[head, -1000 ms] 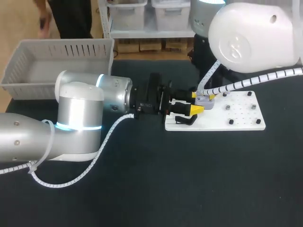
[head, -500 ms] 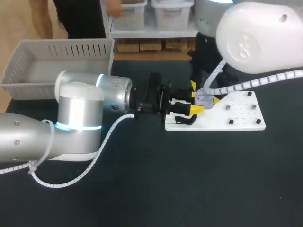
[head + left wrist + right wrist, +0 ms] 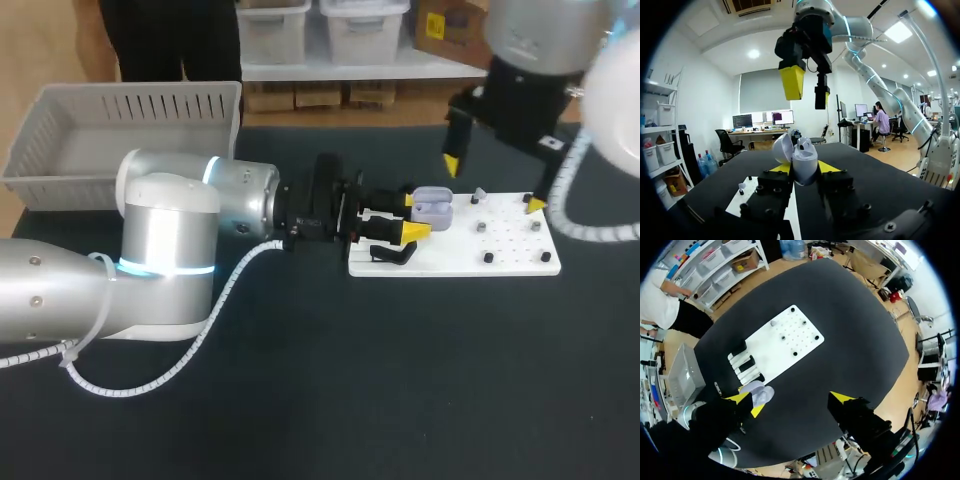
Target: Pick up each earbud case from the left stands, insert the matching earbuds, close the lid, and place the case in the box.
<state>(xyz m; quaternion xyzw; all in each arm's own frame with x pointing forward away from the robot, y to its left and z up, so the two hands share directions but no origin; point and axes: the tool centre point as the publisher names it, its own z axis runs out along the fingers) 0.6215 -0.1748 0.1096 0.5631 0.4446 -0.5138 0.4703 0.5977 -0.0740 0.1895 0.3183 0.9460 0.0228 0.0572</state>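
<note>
The left pincer is clenched on the earbud case, one yellow tip pressed to each side of its pale body. The case stands upright between the fingers with its lid swung open and tilted back. At least one earbud sits inside. In the head view this pincer reaches in level from the left arm and holds the case over the back-left part of a white board. Directly under the fingers, at the board's edge, are black stands. Further along the board, ahead of the fingertips, small dark pegs stick up, well apart from one another.

Above and slightly beyond the held case hangs the right pincer, released, its two fingers spread wide and touching nothing. From the left wrist it shows overhead, with its yellow tips pointing down toward the case. Looking down from the right wrist, that pincer frames the dark tabletop. The open case lies far below, near one of its fingers. The board and its stands lie beyond.

Farthest off, behind the left arm, a grey slatted box sits at the tabletop's back corner.
</note>
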